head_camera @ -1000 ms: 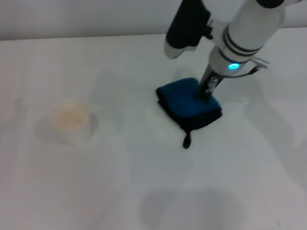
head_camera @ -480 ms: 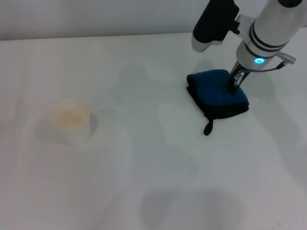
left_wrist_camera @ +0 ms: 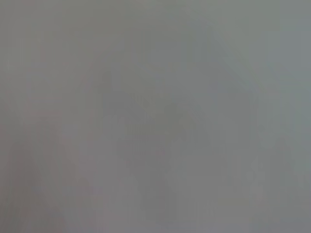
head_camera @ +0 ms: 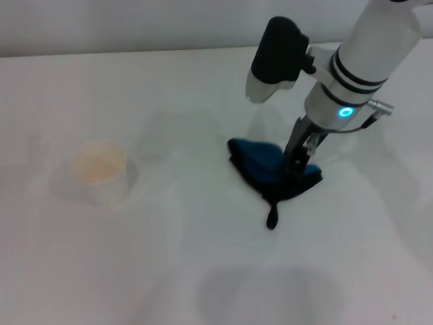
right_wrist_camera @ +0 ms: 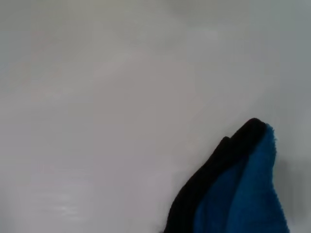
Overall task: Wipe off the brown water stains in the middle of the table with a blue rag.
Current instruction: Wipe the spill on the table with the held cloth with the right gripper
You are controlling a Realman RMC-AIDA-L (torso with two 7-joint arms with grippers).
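The blue rag (head_camera: 267, 169) lies on the white table (head_camera: 203, 271) a little right of the middle, its black loop tail toward the front. My right gripper (head_camera: 301, 157) comes down from the back right and is shut on the rag, pressing it to the table. A corner of the rag with black edging shows in the right wrist view (right_wrist_camera: 238, 189). No brown stain shows on the table; the spot under the rag is hidden. My left gripper is out of view.
A white paper cup (head_camera: 100, 170) with a beige inside stands at the left of the table. The left wrist view is a plain grey blur.
My right gripper dragged the rag to the back right, then back left and toward the front. The rag is now more bunched.
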